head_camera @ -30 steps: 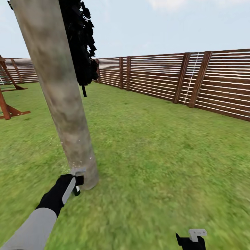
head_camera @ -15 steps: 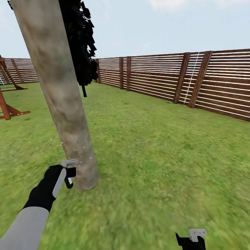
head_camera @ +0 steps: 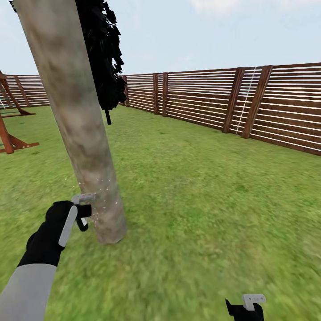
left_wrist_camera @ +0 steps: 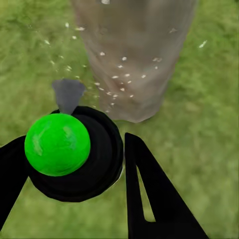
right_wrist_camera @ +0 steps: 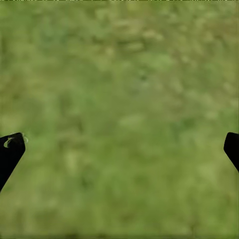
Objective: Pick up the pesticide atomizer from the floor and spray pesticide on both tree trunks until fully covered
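**A:** What are the claws doing?

**B:** The left gripper is closed around the pesticide atomizer, a black round body with a bright green cap and a small grey nozzle. One black finger presses each side of it. From the head view, the left gripper is held low beside the base of the trunk, the black wrist and grey forearm reaching in from the lower left. The right gripper is spread wide, its two fingertips at opposite edges of its wrist view with only grass between them. It holds nothing.

**A:** And the surroundings, biggest first?

**B:** The lawn stretches across the whole scene, blurry green. A brown slatted wooden fence runs along the back and right side under a pale blue sky. A thick, mottled grey-brown tree trunk rises from the grass at the left, leaning slightly, well wider than the gripper. Behind it stands a dark, black-leaved tree on a thin black stem. At the far left edge is part of a reddish wooden frame.

**A:** Any spray?

**B:** Yes. Tiny white specks of pesticide are scattered over the lower trunk, just beside the nozzle. In the left wrist view the specks dot the bark and the air in front of it.
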`<state>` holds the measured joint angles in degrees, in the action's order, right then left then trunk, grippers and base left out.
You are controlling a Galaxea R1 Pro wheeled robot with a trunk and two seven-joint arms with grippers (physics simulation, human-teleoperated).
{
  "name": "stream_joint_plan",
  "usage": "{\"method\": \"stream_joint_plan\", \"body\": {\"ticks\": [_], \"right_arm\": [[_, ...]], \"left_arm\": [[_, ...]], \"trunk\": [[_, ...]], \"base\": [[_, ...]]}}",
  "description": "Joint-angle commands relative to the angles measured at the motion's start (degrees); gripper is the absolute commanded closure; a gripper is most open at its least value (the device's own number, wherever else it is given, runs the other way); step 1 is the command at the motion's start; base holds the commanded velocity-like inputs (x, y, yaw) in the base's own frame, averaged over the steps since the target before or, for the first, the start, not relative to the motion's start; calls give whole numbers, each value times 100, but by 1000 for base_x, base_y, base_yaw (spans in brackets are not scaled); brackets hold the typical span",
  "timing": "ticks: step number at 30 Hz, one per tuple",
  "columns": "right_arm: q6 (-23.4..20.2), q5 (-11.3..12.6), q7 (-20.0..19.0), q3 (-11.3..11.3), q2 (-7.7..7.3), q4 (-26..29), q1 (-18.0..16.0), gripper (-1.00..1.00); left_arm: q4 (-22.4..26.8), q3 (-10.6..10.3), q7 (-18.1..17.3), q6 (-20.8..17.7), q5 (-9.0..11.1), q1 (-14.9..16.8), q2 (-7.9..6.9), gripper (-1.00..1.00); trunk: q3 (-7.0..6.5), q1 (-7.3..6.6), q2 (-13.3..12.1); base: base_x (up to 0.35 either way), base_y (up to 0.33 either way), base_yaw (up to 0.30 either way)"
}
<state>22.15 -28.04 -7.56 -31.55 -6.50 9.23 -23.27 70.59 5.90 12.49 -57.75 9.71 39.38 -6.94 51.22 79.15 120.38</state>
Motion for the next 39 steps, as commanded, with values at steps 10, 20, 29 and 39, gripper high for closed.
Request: {"method": "stream_joint_plan", "body": {"ticks": [10,20,29,39], "right_arm": [[0,0,0,0,0,0,0,-100],[0,0,0,0,0,0,-1,-100],[0,0,0,0,0,0,-1,-100],[0,0,9,0,-8,0,1,-100]], "left_arm": [[238,-53,-1,-30,18,405,359,100],[219,347,-1,-52,2,601,-84,100],[-1805,-56,-28,1060,-6,42,136,100],[-4365,-625,40,2751,-32,30,440,100]], "trunk": [[0,0,0],[0,0,0],[0,0,0],[0,0,0]], "base": [[0,0,0],[0,0,0],[0,0,0],[0,0,0]]}}
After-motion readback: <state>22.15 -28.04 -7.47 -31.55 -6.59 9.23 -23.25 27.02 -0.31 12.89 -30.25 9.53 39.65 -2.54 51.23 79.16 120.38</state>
